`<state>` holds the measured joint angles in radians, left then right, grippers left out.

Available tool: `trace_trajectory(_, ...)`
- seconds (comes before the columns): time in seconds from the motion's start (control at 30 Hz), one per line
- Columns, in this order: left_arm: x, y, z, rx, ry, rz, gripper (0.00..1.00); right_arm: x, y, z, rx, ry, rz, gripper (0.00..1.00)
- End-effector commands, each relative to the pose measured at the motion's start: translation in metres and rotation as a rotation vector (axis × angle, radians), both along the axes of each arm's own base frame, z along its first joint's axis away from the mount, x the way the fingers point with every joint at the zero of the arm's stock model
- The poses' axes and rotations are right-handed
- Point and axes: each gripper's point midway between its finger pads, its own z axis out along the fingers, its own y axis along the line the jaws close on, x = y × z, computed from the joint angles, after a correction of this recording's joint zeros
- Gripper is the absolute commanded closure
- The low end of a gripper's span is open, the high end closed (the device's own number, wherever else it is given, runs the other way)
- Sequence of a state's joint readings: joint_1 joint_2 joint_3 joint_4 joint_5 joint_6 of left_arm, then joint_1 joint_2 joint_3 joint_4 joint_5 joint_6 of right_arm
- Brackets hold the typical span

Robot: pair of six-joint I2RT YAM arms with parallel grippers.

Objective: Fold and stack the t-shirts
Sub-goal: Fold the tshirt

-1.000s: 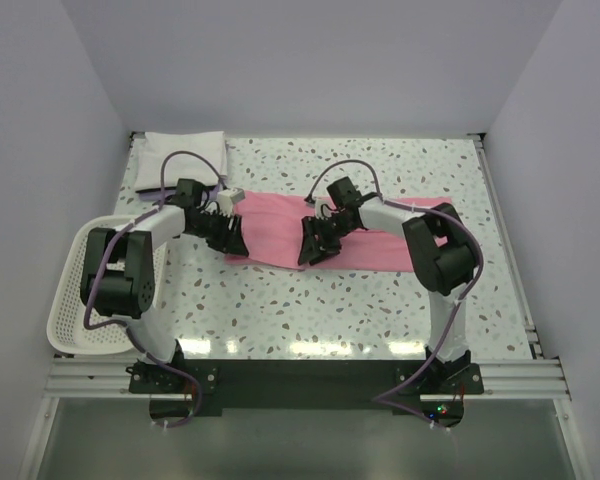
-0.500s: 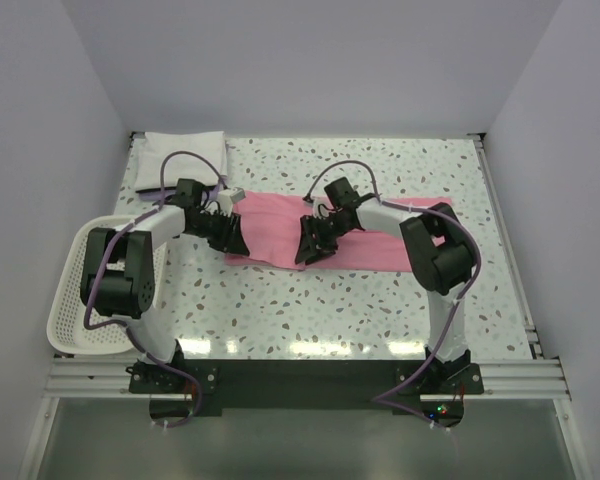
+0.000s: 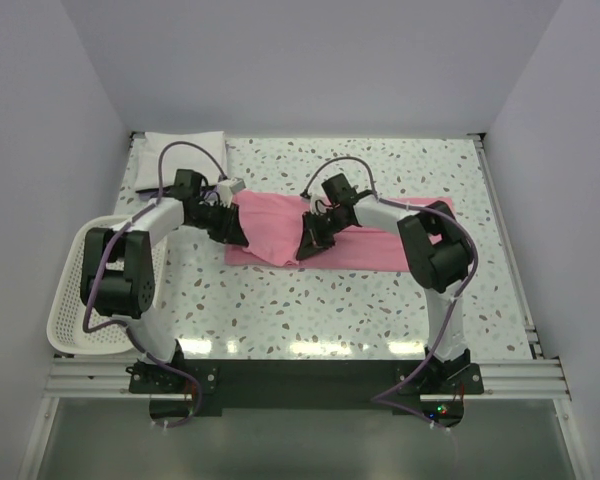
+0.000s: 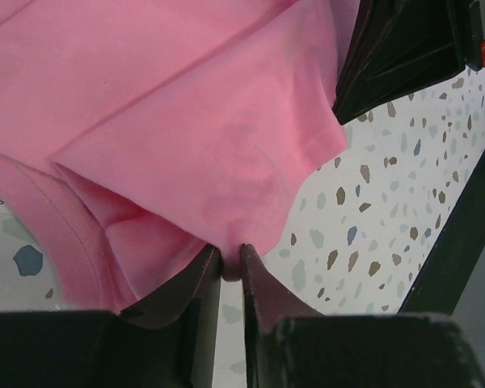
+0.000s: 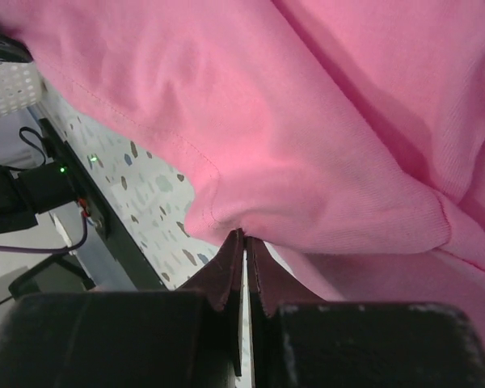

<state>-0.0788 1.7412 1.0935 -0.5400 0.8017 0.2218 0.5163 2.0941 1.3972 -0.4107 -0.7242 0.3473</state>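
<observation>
**Held at two points**

A folded white t-shirt (image 3: 185, 152) lies at the speckled surface's (image 3: 380, 290) far-left corner. The left gripper (image 4: 230, 263) is clenched on the near edge of the pink t-shirt (image 3: 270, 225), which lies mid-surface. The right gripper (image 5: 244, 242) pinches the same edge.

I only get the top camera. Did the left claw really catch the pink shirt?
Observer: Yes. The left wrist view shows the left gripper pinching a fold of the pink shirt between its tips.
Kid: And the other claw?
Observer: The right gripper is shut tight, and the cloth puckers right at its tips.
Kid: Is it just one layer there?
Observer: No. By the left tips, a layer with a hem lies under the top one.
</observation>
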Motion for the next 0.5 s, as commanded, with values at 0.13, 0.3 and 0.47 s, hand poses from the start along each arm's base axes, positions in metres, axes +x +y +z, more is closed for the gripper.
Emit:
trace_trajectory(0.13, 0.040, -0.008, 0.033, -0.052, -0.087, -0.019, 0.86, 0.041, 0.002, 0.051, 0.060, -0.162, -0.036, 1.00)
trace_trajectory(0.3, 0.068, -0.010, 0.040, -0.061, -0.120, -0.012, 0.89, 0.070, -0.015, 0.049, 0.050, -0.194, -0.100, 1.00)
trace_trajectory(0.47, 0.089, -0.012, 0.034, -0.065, -0.132, 0.003, 0.90, 0.092, -0.029, 0.043, 0.052, -0.183, -0.150, 1.00)
